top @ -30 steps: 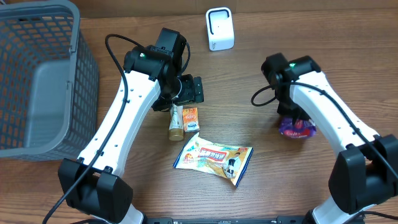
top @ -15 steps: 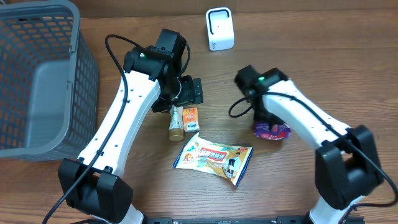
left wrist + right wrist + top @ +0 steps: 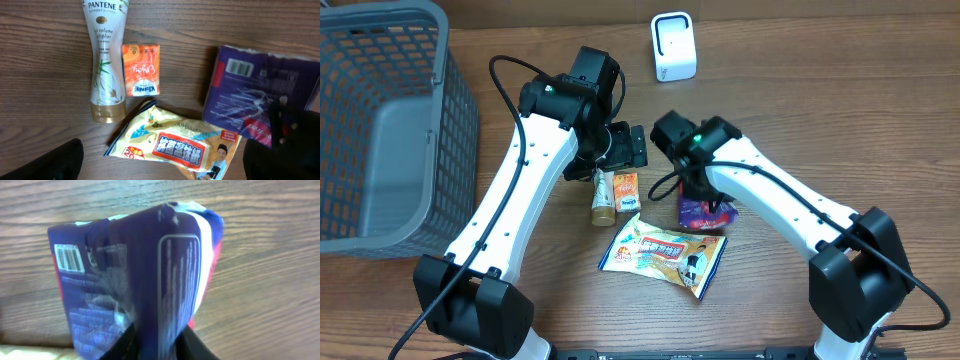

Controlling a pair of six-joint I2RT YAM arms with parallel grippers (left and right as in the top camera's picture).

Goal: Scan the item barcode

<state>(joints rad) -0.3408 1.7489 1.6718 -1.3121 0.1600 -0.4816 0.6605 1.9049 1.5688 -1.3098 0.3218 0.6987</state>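
Right, well out to the left of the left pincer [image 3: 620, 145] we've got the grey basket [image 3: 380, 130]. The left pincer itself hangs above the table with its fingers spread wide, released, nothing between them. Directly under it lies the bottle [image 3: 106, 60], flat on the wood, gold cap pointing back toward the arm's base. Just beside the bottle, on its right and also under this pincer, sits the orange tissues [image 3: 141, 69], no table showing between the two. A little nearer the base comes the yellow wipes [image 3: 175, 142], lying flat, one corner close under the tissues; we cannot tell whether they touch.

Beyond both pincers, toward the far edge, the white scanner [image 3: 673, 46] stands well apart from either of them.

Now the right pincer [image 3: 157, 347]: it's down low, just right of the left one, clenched on the purple pack [image 3: 135, 280], its two dark fingers pinching the pack's near edge. That pack is right up against the wipes' far right corner. We see its barcode [image 3: 69, 258] on the upper face, toward the pincer's left, turned up at the wrist camera.
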